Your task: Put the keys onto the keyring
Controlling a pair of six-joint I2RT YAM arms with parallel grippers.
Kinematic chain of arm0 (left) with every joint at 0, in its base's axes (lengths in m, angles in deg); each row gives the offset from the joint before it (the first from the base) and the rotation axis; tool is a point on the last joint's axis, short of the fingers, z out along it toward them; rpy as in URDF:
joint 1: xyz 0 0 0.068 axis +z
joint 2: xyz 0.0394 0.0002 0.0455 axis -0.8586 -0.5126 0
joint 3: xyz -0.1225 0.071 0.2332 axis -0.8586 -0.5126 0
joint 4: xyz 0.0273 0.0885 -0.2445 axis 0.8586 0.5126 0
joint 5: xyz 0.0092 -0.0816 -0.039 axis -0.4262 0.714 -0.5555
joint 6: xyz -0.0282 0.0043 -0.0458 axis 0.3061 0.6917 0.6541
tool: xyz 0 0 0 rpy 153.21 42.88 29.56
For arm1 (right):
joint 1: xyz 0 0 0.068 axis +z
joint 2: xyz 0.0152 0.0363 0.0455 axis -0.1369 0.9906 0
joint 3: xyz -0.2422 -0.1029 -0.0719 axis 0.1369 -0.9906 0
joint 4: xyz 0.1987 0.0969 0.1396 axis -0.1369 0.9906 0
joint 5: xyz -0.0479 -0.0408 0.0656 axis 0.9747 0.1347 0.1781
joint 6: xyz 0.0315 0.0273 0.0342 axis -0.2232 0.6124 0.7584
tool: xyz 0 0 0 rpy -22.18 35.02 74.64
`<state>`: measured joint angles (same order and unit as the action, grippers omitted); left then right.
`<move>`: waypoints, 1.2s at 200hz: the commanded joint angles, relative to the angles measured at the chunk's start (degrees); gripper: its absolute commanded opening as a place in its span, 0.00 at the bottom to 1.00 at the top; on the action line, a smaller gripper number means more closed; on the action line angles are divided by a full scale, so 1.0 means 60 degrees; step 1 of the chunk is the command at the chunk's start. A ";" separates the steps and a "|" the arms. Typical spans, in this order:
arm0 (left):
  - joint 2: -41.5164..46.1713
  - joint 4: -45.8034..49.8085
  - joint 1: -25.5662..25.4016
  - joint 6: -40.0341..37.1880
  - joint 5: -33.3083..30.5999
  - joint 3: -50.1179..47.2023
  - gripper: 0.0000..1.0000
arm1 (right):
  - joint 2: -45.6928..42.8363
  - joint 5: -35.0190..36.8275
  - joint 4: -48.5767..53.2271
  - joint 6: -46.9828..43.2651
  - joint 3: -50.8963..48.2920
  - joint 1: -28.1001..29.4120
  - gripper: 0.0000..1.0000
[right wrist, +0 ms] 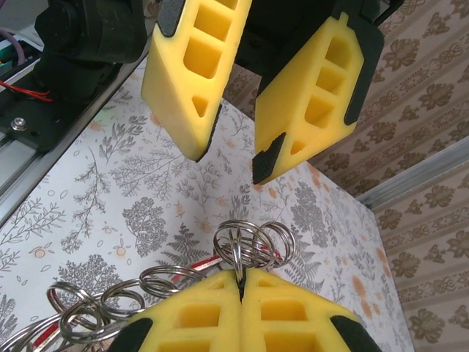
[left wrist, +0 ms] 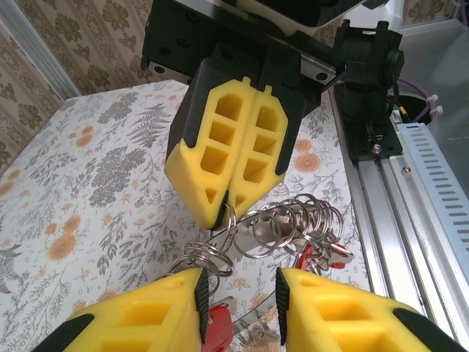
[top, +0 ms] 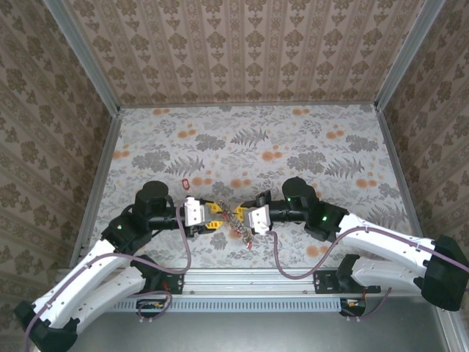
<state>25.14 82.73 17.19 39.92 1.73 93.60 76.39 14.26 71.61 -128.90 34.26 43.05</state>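
Note:
A tangle of silver split rings (left wrist: pixel 286 220) threaded on a flat metal keyring band (left wrist: pixel 272 229) hangs between my two grippers over the middle of the table (top: pixel 233 217). Red-headed keys (left wrist: pixel 311 257) dangle from it. My right gripper (right wrist: pixel 240 277) is shut on one split ring (right wrist: pixel 245 246), its yellow tips also seen in the left wrist view (left wrist: pixel 226 199). My left gripper (left wrist: pixel 239 304) is open, its pads either side of the rings, with a red key head (left wrist: pixel 220 330) against the left pad. A loose red key (top: pixel 185 181) lies on the table behind the left arm.
The floral table (top: pixel 293 147) stretches away behind the grippers. Patterned walls close it on three sides. An aluminium rail (top: pixel 249 282) with both arm bases runs along the near edge, close to the bundle (left wrist: pixel 410 220).

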 commanded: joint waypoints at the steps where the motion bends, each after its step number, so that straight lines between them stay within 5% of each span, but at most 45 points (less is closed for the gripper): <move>1: -0.0152 -0.0281 -0.0017 -0.0413 0.0213 0.0367 0.32 | 0.0015 0.0249 0.0280 0.0392 0.0564 0.0058 0.00; 126: -0.1677 -0.0323 -0.0829 -0.1362 -0.0432 0.0915 0.24 | 0.0114 0.0083 -0.0017 0.2552 0.0808 -0.0107 0.00; 240: -0.1269 -0.0216 -0.0854 -0.1344 -0.1628 0.0516 0.14 | -0.0090 -0.0129 -0.1012 0.3528 0.0503 -0.0362 0.00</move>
<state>16.33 79.69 12.31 32.53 -6.51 97.45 77.74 15.18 72.79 -111.15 36.42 41.78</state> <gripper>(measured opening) 0.129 0.067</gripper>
